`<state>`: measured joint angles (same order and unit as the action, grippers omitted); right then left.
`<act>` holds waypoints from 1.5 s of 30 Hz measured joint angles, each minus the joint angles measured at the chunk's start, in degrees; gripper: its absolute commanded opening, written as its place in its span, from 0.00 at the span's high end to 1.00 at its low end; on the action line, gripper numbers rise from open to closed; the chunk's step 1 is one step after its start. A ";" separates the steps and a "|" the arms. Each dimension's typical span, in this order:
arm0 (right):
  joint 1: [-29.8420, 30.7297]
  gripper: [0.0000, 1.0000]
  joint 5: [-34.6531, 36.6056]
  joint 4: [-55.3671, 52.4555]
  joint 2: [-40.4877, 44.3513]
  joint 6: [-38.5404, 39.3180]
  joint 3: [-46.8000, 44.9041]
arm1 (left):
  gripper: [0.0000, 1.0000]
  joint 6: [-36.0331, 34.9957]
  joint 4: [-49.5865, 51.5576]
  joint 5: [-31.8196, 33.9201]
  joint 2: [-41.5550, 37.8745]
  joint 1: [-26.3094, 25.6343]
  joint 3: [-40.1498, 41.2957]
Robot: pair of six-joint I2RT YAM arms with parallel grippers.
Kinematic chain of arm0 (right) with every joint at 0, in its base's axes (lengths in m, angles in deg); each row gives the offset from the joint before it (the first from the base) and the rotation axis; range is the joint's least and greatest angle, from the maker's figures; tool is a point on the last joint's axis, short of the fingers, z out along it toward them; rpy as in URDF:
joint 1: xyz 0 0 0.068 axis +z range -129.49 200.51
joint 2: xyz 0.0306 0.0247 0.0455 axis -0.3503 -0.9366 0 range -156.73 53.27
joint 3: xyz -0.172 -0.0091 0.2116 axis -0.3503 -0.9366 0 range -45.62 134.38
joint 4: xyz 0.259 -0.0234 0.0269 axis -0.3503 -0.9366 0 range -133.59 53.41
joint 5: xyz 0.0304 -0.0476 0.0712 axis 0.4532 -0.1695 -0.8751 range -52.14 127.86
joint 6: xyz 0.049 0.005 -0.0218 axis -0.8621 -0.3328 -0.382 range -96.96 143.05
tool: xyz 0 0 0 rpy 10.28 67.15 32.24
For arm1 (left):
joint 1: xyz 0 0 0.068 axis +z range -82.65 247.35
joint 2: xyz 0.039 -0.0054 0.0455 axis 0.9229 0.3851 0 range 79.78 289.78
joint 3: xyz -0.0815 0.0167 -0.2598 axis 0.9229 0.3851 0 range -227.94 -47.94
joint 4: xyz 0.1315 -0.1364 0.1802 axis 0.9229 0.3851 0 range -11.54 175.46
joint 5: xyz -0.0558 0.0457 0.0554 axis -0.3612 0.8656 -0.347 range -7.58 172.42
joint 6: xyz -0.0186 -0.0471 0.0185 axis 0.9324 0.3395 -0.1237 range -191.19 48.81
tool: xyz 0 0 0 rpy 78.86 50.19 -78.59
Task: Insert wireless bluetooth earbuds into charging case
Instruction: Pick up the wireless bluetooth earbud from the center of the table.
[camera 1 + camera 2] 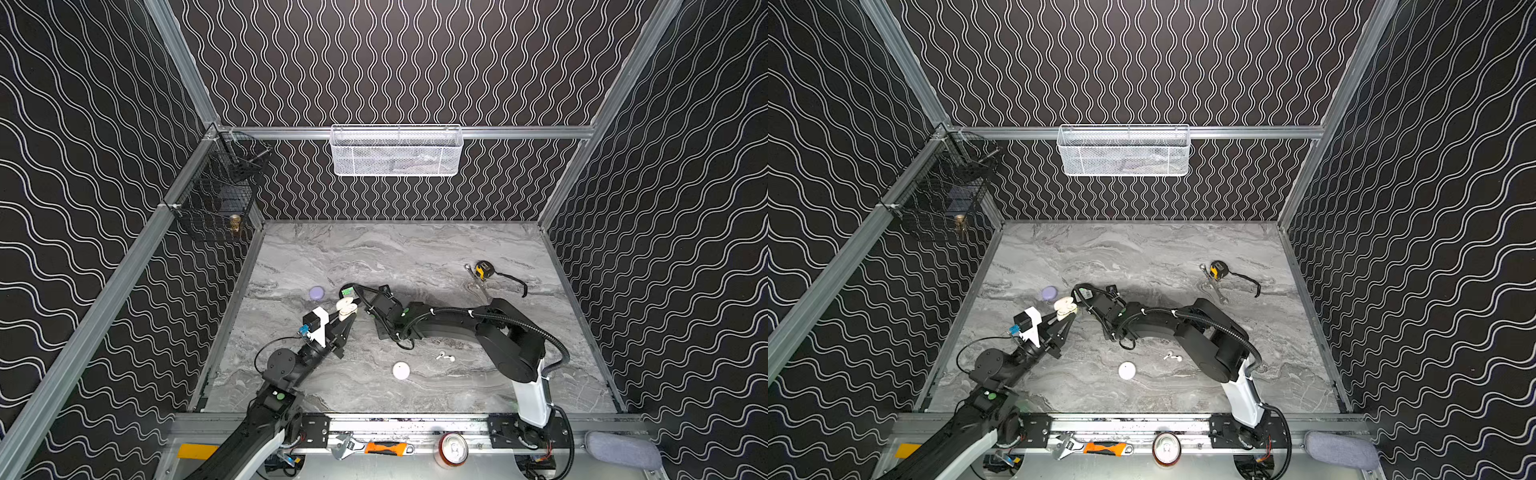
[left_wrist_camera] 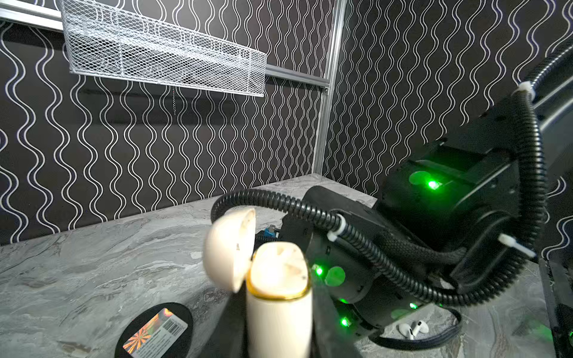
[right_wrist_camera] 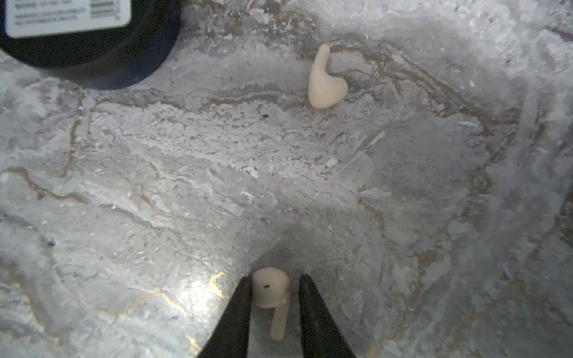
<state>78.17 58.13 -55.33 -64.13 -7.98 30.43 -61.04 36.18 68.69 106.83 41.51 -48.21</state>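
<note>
Far left on the marble table [image 1: 415, 257], the lilac case [image 1: 316, 292] is sitting shut and untouched. Just right of it, the left gripper [image 1: 348, 319] is pressing together on the cream charging case [image 2: 279, 316] and holding it upright off the table. Its lid [image 2: 229, 248] is hanging open to one side, probably so the sockets are facing up for loading. A black round disc with a sticker label [image 2: 155, 331] is lying beside it. The right gripper [image 3: 274, 280] is reaching across to the same patch, pointing down, its narrowly parted jaws straddling the head of a cream earbud [image 3: 270, 286] that is lying on the marble. One finger [image 3: 238, 310] is touching the bud and a sliver of gap is showing at the other, so no pinch yet, by my reading. The second cream earbud [image 3: 325, 83] is lying near it, well apart from the jaws. Both are hidden under the arm in both top views. Further right and nearer, the white case [image 1: 401, 370] is lying shut, with the white earbuds [image 1: 444, 356] loose beside it, waiting their turn. Far right, a tape measure [image 1: 482, 269] is lying idle.
</note>
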 measured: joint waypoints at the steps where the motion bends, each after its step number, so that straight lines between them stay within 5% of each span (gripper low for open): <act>1: 0.04 0.73 0.11 -0.07 -0.15 0.00 0.22 | 1.00 0.00 0.11 0.11 -0.17 0.00 0.00; 22: 0.68 0.84 1.70 -0.22 1.79 -0.66 -2.10 | 1.00 0.00 0.35 0.66 0.33 0.00 0.00; 30: 2.54 0.85 6.01 -0.72 15.15 -1.27 -6.78 | 1.00 0.02 -1.68 -0.09 2.01 0.00 0.00; 45: 16.33 0.86 26.60 8.81 38.25 5.97 -10.86 | 1.00 2.69 -15.04 -3.96 11.80 -0.04 0.00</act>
<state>94.50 84.73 -46.52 -25.88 -2.01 19.56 -58.35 21.14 64.73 118.63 41.46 -48.21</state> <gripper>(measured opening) 0.196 0.244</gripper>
